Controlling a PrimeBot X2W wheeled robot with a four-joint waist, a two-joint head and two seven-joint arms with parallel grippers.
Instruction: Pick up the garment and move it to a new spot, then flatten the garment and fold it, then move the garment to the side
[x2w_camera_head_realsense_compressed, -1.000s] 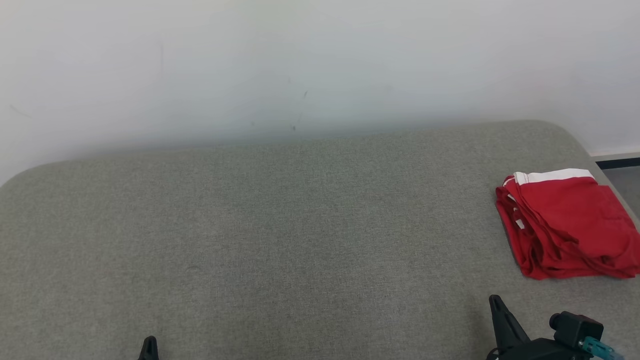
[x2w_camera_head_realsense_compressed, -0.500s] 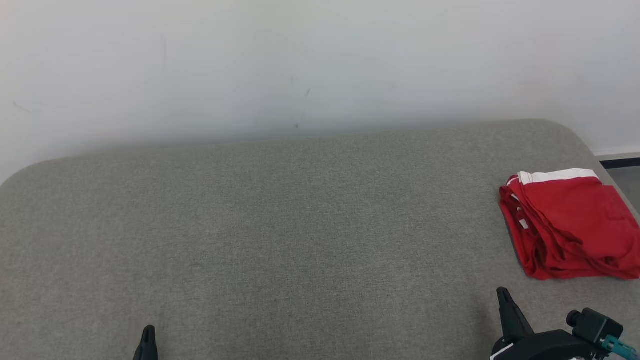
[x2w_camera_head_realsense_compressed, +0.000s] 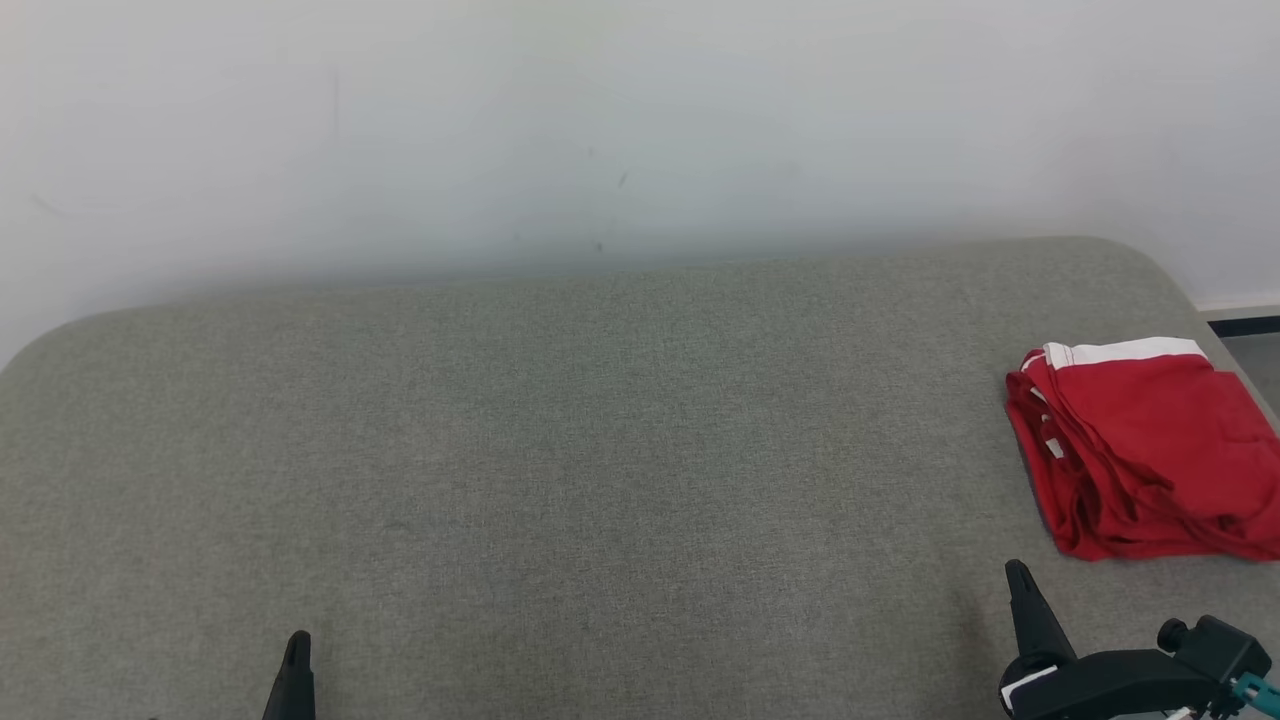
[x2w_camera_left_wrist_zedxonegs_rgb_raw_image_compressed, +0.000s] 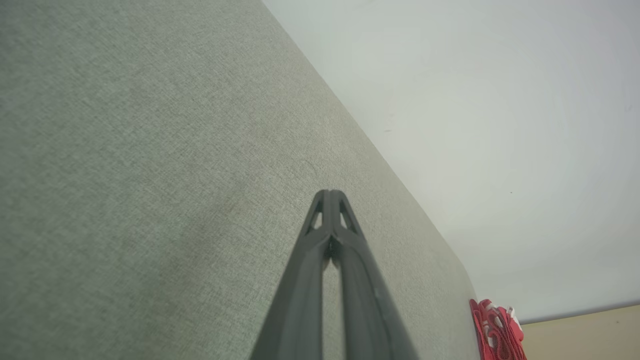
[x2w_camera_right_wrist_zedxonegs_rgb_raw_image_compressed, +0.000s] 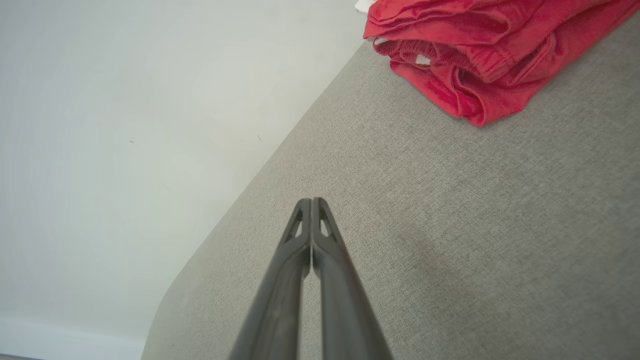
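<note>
Head view shows us the garment (x2w_camera_head_realsense_compressed: 1145, 450) folded on the cushion (x2w_camera_head_realsense_compressed: 600, 450), just ahead and right of our right pincer (x2w_camera_head_realsense_compressed: 1020, 585) — it and the left pincer (x2w_camera_head_realsense_compressed: 298, 650) are pressed together, empty. We judge the garment soft, light, floppy — pinch its thick near fold.

I work in a plain indoor room, home or lab I cannot tell: a wide grey-green woven-fabric padded surface with rounded corners (x2w_camera_head_realsense_compressed: 600, 450) against a bare, lightly scuffed white wall (x2w_camera_head_realsense_compressed: 640, 120), with a dark skirting strip (x2w_camera_head_realsense_compressed: 1245, 326) at the far right.
</note>
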